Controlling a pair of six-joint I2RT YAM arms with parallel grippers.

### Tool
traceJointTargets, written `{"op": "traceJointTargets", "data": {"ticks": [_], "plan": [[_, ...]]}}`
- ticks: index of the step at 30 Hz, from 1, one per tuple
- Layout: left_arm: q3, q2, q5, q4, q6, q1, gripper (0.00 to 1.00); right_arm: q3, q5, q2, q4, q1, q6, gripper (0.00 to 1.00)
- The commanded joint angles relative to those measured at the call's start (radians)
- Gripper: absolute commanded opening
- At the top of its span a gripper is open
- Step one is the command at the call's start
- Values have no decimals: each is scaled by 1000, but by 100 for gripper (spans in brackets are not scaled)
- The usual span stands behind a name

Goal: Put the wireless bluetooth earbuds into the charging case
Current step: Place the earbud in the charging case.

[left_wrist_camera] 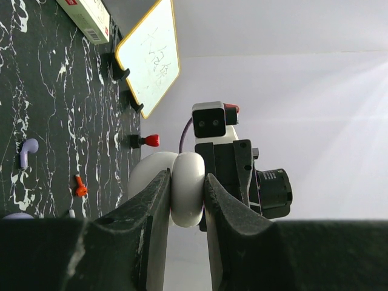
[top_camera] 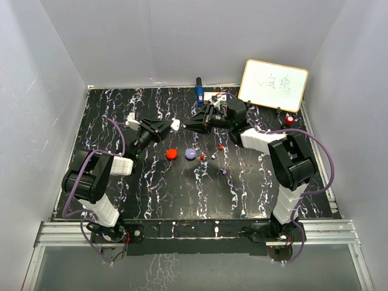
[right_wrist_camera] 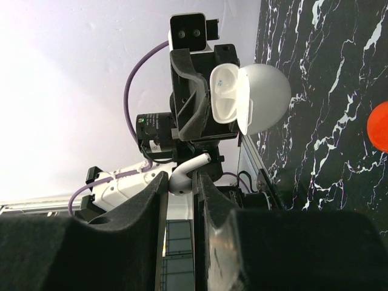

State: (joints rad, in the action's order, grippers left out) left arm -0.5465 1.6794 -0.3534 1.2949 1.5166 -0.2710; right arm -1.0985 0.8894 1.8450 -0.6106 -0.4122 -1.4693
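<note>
The white charging case [right_wrist_camera: 225, 97] hangs in the air with its lid [right_wrist_camera: 267, 97] swung open. My left gripper [left_wrist_camera: 185, 182] is shut on the case [left_wrist_camera: 187, 189]. My right gripper [right_wrist_camera: 180, 179] is shut on a white earbud [right_wrist_camera: 185, 171], stem pointing toward the case, a short gap to the right of its open cavity. In the top view both grippers meet above the table's back middle, left gripper [top_camera: 171, 126] facing right gripper [top_camera: 189, 125]. A purple earbud [left_wrist_camera: 26, 149] and a small orange-red piece [left_wrist_camera: 79, 187] lie on the table; the purple one [top_camera: 224, 171] also shows from above.
A red puck [top_camera: 171, 154] and a purple puck [top_camera: 191, 154] lie mid-table beside tiny red and white pieces [top_camera: 203, 156]. A whiteboard [top_camera: 273, 85] stands at the back right with a red-capped object [top_camera: 290, 120] near it. A blue item [top_camera: 199, 89] and a small box [left_wrist_camera: 88, 18] sit at the back edge.
</note>
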Motion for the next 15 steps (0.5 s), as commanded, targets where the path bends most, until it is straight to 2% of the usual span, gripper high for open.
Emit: {"op": "traceJointTargets", "data": {"ticks": [1,15], "plan": [[-27,-10,10,84,4,-13,0,-47,-5,3,-54,-8,-3,0],[-24,-22,14,80,4,-36,0,-41,-5,7,-61,-11,-3,0]]}}
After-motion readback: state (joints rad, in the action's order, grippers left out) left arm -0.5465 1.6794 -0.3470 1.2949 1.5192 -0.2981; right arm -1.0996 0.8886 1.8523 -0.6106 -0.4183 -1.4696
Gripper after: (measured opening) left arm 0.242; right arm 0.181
